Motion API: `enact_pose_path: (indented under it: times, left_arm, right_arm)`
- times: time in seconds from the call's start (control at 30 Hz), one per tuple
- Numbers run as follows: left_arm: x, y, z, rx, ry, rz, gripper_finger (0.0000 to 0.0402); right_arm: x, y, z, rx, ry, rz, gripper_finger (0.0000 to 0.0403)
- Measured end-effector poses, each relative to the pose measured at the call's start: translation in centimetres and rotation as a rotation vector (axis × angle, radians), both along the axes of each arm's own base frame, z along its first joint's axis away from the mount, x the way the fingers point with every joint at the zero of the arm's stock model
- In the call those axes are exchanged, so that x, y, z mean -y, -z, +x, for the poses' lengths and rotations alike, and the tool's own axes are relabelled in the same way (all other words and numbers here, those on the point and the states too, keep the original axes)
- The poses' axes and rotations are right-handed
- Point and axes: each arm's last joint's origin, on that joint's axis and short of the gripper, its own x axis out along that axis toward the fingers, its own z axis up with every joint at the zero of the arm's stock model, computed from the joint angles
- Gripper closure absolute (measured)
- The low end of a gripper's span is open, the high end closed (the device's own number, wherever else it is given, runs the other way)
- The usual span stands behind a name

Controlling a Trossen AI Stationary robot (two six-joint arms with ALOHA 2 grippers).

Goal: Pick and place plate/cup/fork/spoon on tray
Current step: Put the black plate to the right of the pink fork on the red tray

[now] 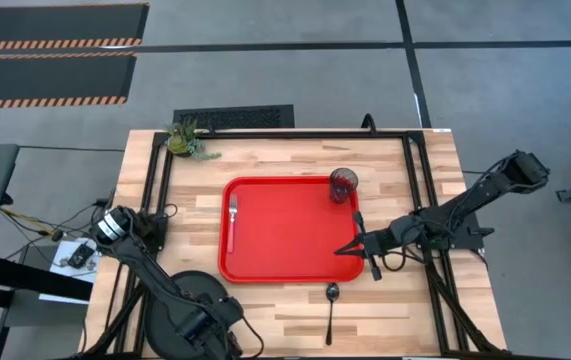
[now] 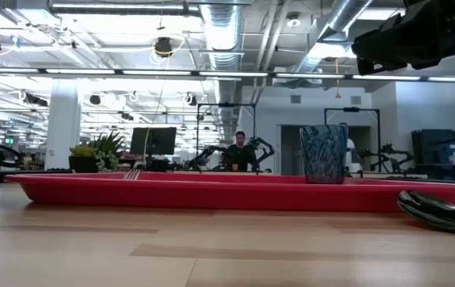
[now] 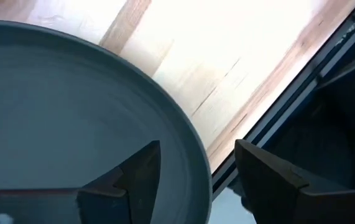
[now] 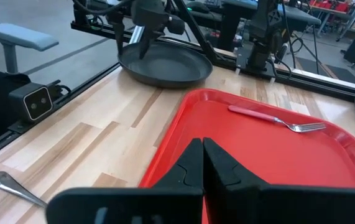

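Left gripper [image 3: 196,180]: fingers apart, straddling the rim of the plate [image 1: 197,292], which sits on the bench [image 1: 295,310] at the tray's 7 o'clock.
Right gripper [image 1: 350,250]: closed, empty, over the tray [image 1: 285,235] edge at 4 o'clock.
Cup [image 1: 343,184], fork [image 1: 232,220]: on the tray.
Spoon [image 1: 331,308]: on the bench, at the tray's 5 o'clock.

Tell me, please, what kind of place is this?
Probably a robotics lab in an open industrial hall: exposed ceiling ducts, more robot arms on benches behind, and a person seated at a workstation.
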Motion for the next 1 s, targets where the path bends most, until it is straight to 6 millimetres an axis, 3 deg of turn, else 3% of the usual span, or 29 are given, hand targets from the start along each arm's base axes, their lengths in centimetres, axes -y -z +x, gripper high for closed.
enact_pose_path:
  times: [0.2,0.4,0.67,0.87,1.0]
  left_arm:
    - [0.9,2.5,0.6,-0.048,0.016,-0.017,0.0209]
    - [0.9,3.2,0.4,-0.075,0.007,0.017,0.0217]
    - [1.3,4.2,0.0,-0.115,0.039,0.042,0.0305]
    - [1.4,3.8,-0.4,-0.149,0.089,0.016,0.0388]
    - [1.3,2.4,-0.9,-0.163,0.081,0.044,0.0393]
  right_arm:
    - [0.0,0.1,0.0,-0.008,0.000,-0.004,0.0392]
    - [0.0,0.0,0.0,-0.006,0.001,0.004,0.0392]
    - [0.0,0.1,0.0,-0.008,0.016,0.000,0.0392]
    - [0.0,0.1,0.0,-0.009,0.017,-0.001,0.0392]
    - [0.0,0.1,0.0,-0.008,0.018,0.001,0.0392]
